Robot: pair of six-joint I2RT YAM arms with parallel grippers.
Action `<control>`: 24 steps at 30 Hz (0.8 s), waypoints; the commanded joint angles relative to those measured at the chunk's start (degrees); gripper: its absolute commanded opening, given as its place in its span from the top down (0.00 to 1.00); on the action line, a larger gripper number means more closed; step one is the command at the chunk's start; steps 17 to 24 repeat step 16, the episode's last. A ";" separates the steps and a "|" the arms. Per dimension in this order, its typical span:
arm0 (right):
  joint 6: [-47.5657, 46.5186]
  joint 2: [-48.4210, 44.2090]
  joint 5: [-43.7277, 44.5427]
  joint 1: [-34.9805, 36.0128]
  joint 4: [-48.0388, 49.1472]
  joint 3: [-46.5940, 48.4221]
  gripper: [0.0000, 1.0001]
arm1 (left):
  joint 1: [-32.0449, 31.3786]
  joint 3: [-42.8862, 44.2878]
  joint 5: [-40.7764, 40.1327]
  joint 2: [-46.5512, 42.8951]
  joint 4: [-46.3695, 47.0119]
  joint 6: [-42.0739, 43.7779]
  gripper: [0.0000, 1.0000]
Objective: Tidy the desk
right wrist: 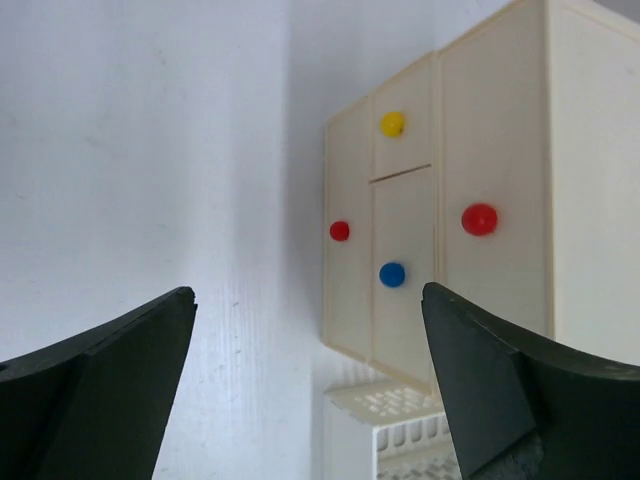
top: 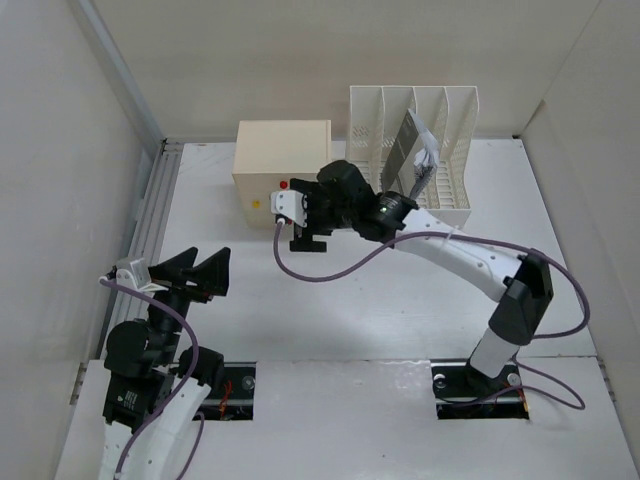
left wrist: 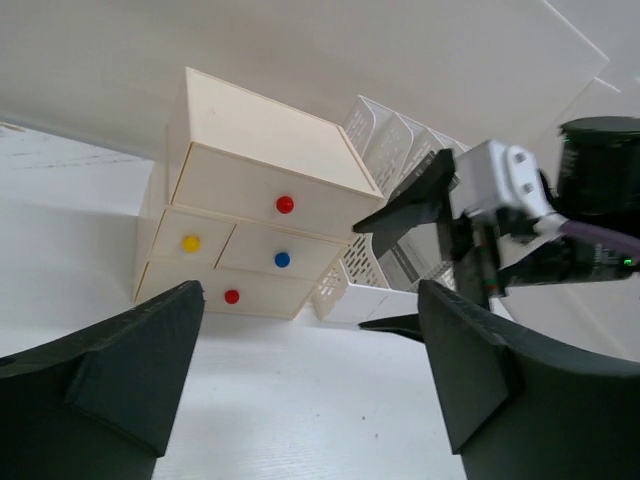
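Note:
The white desk (top: 400, 320) carries a cream drawer box (top: 282, 160) with coloured knobs at the back. My right gripper (top: 308, 228) hovers just in front of the box, open and empty. In the right wrist view the gripper (right wrist: 310, 370) faces the box front (right wrist: 450, 200), with red, yellow and blue knobs between its fingers. My left gripper (top: 197, 275) is open and empty over the desk's near left. In the left wrist view the gripper (left wrist: 310, 390) looks across the bare desk (left wrist: 280, 350) at the box (left wrist: 250, 230) and the right gripper (left wrist: 395, 265).
A white slotted file rack (top: 415, 150) stands right of the box at the back, with grey papers (top: 408, 148) leaning in it. It also shows in the left wrist view (left wrist: 385, 150) and the right wrist view (right wrist: 390, 430). White walls enclose the desk on three sides.

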 commanded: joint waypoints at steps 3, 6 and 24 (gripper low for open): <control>17.99 -10.76 10.31 0.00 8.59 -7.66 0.00 | -0.20 -0.17 1.00 0.97 2.57 0.49 0.01; 18.52 -18.05 24.03 0.00 18.61 -16.33 0.00 | -0.20 -0.17 1.00 2.99 3.19 1.02 0.01; 24.41 -33.45 30.56 -7.65 21.44 -27.43 0.00 | -0.20 0.89 3.72 13.27 8.28 -1.61 0.01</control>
